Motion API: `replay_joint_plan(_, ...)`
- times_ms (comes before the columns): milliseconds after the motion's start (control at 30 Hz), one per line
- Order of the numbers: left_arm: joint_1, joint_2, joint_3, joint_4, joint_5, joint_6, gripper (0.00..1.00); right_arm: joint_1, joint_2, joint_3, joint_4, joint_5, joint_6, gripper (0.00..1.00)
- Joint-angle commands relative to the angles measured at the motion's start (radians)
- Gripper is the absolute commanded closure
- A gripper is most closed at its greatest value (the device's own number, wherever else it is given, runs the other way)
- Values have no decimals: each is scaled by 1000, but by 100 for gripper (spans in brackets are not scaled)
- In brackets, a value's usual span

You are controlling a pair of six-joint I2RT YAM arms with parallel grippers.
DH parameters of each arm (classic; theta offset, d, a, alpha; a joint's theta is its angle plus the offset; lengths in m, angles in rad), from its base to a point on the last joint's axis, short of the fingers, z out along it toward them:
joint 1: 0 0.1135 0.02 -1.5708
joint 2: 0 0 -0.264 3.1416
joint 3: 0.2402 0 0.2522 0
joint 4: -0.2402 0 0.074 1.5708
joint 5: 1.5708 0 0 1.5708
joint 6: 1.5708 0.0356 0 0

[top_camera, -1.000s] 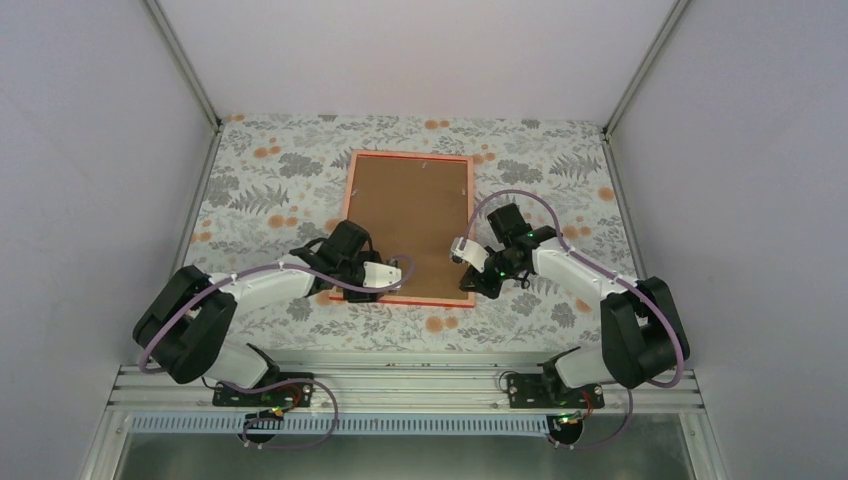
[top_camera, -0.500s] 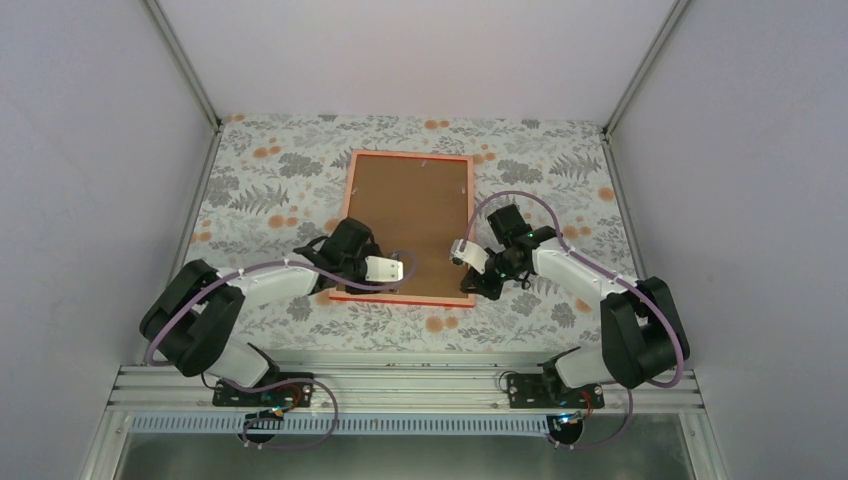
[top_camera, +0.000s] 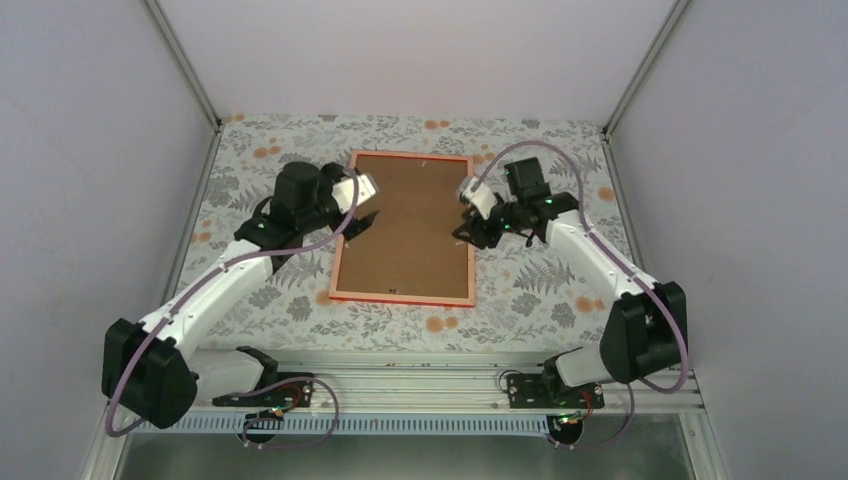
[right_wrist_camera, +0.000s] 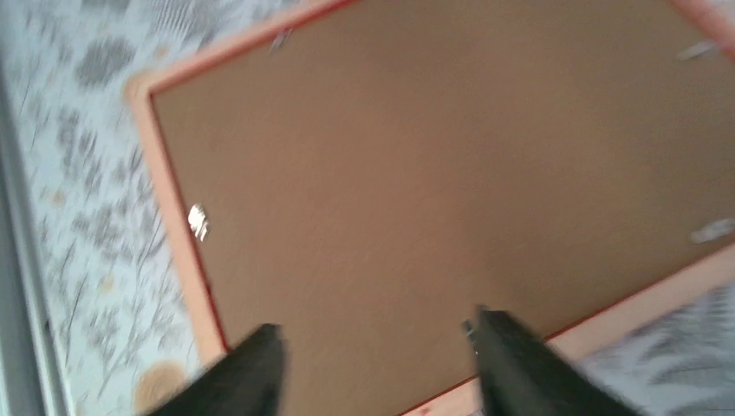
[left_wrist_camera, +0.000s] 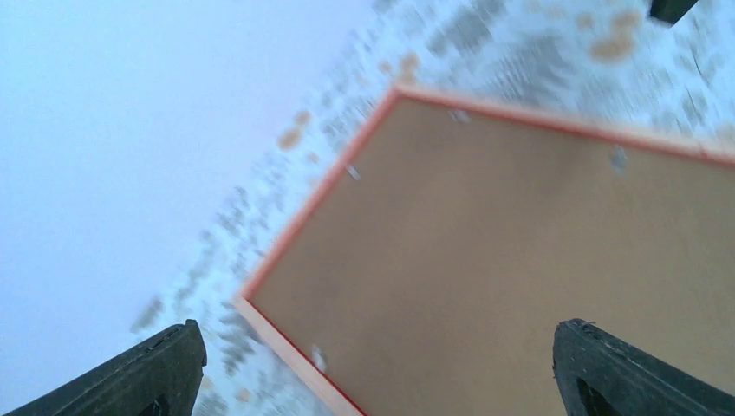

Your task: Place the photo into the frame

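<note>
Surface (top_camera: 560,290): flowery cloth with grey walls around it.
Frame (top_camera: 404,297): lies flat in the middle, back side up, in the same spot as before.
Board (top_camera: 405,225): brown, sits inside the frame.
Left hand (left_wrist_camera: 379,347): wide open, holds nothing. It moved from the frame's near left corner to its far left edge.
Right hand (right_wrist_camera: 377,347): a little open, holds nothing. It moved from the near right edge to the middle of the right edge.
</note>
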Motion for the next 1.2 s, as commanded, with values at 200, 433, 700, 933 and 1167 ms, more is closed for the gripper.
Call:
replay_joint_plan(200,66,369,349,-274,-26,-391,0,-56,38,18,413,-2,249,0)
replay_joint_plan(433,161,286,162,-167,-67,-403,0,-7,323,195,168,-147,24,0)
replay_joint_plan(700,219,334,82,-225,-70,-436,0,196,445,215,268,-5,2,0)
replay_joint_plan(933,299,433,119,-237,-27,-467,11,317,612,398,345,40,76,14)
replay_joint_plan(1167,334,477,141,-205,59,-533,17,395,755,518,439,137,96,30)
